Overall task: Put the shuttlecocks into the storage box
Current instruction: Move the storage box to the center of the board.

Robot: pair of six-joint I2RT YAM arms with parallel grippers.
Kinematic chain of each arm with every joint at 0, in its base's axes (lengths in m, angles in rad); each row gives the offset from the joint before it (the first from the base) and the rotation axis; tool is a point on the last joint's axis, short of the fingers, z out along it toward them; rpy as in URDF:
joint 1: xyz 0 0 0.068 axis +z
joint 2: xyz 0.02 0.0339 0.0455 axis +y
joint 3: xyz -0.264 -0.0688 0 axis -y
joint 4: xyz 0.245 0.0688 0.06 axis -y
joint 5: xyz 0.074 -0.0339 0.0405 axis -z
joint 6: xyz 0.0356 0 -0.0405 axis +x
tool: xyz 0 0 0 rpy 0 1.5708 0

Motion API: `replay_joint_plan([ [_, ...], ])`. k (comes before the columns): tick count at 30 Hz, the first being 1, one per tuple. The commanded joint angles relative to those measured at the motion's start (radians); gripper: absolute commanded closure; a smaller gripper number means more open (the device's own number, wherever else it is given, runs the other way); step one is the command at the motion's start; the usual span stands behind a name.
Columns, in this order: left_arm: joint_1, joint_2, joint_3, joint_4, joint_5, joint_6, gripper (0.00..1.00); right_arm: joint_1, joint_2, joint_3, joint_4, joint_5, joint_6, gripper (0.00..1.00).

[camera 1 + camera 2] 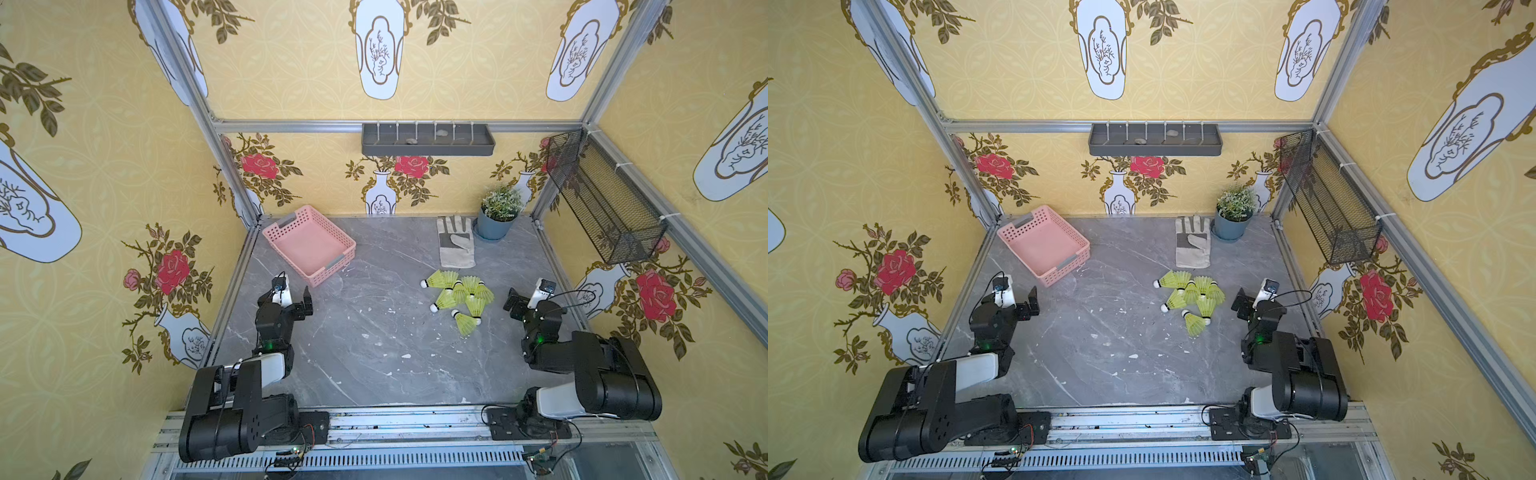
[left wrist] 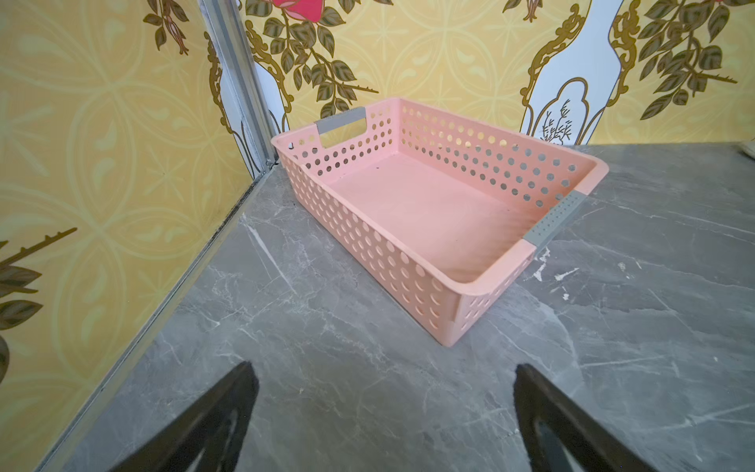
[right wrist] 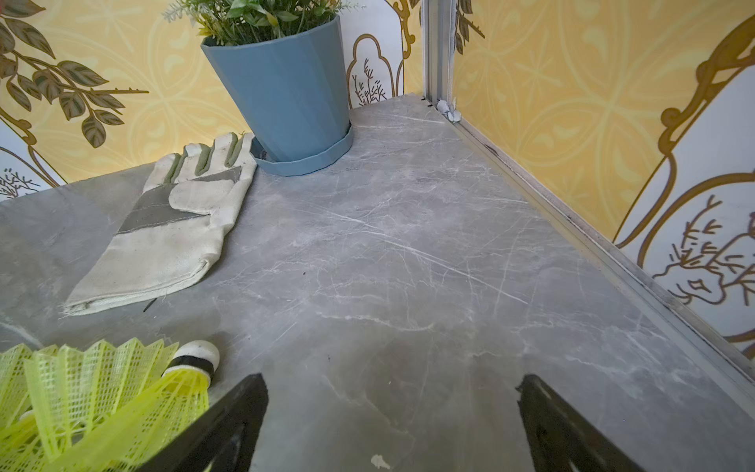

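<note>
Shuttlecocks (image 1: 459, 297) lie in a tight heap on the grey marbled tabletop (image 1: 374, 353), on the right arm's side. They are near the work glove (image 1: 455, 245) and well apart from the pink storage box (image 1: 309, 245), which sits empty and angled near the far left corner. The right gripper (image 3: 392, 380) hovers just beside the heap with its fingers spread wide and nothing between them. The left gripper (image 2: 384, 370) faces the box, its fingers likewise spread and empty.

The heap is the main hazard. The mesh skirts overlap and some seem nested, so closing on one could drag or flick its neighbours, or lift two and shed one midway. A pinch on the soft skirt may crush it or slip; the white rounded tip looks the firmer hold. A knocked shuttlecock would likely roll in an arc toward the glove. The box stands far from the right arm, so a long carry or a handover risks a drop short of the rim.
</note>
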Motion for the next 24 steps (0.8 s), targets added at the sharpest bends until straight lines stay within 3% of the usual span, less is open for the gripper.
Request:
replay_joint_plan([
  [1, -0.001, 0.002, 0.001, 0.010, 0.005, 0.007, 0.00, 0.001, 0.001, 0.005, 0.031, 0.006, 0.000, 0.02],
  [24, -0.001, 0.005, 0.004, 0.008, 0.012, 0.015, 0.00, 0.002, 0.001, 0.005, 0.032, 0.006, -0.002, 0.03],
])
